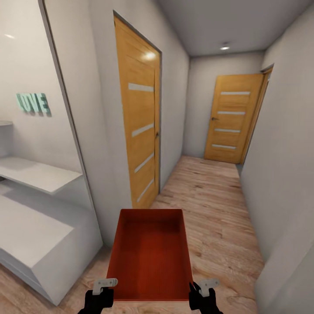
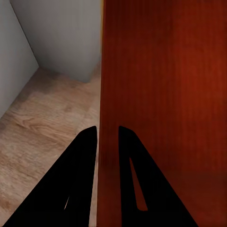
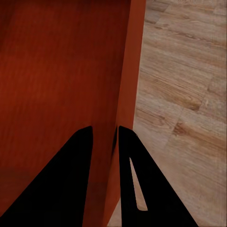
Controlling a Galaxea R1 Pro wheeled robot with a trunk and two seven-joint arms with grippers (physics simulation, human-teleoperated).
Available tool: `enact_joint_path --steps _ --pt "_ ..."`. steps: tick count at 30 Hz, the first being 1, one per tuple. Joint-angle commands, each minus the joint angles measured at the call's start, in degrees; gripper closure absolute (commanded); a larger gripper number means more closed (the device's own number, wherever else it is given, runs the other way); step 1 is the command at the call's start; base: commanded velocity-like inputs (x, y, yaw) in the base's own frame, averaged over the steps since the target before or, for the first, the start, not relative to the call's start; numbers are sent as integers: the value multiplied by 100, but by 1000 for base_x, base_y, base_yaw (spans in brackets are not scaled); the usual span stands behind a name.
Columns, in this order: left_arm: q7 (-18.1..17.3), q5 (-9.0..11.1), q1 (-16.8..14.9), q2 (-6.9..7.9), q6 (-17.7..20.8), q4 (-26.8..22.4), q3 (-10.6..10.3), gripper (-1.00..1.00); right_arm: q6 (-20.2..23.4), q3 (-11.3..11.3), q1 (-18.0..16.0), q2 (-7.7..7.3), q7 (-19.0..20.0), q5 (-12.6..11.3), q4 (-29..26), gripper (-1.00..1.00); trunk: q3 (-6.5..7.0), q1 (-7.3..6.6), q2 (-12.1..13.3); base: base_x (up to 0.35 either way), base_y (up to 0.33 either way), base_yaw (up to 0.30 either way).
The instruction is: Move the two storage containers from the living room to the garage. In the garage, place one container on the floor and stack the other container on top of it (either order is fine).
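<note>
Carried low in front of the robot, an orange-red bin [image 1: 150, 255] is held between both grippers above a light wood plank floor [image 1: 218, 209] in a narrow hallway. The left gripper [image 1: 101, 293] is seen clamped on the bin's left wall, one finger [image 2: 75, 179] outside it and the other inside, the jaws closed almost together on the thin wall. The right gripper [image 1: 204, 291] is pinched in like manner on the right wall, with a finger [image 3: 137, 179] outside. A wooden door [image 1: 139, 131] is seen on the left, a second door [image 1: 233, 117] at the hallway's end. White shelves [image 1: 39, 174] stand at far left under teal letters [image 1: 34, 104].
</note>
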Motion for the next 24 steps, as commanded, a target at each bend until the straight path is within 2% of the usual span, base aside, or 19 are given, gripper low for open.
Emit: enact_joint_path --steps 1,16,24 --pt "157 7 -6 3 -53 -248 4 100 -19 138 0 -2 208 155 22 100 -12 6 -11 326 72 -1" --pt "157 3 -6 3 -53 -248 4 100 -17 145 0 -2 205 155 22 100 -12 6 -11 326 71 -5" --pt "151 2 -6 -2 -53 -248 4 100 -11 152 0 -2 197 155 66 100 -12 6 -11 326 58 -236"
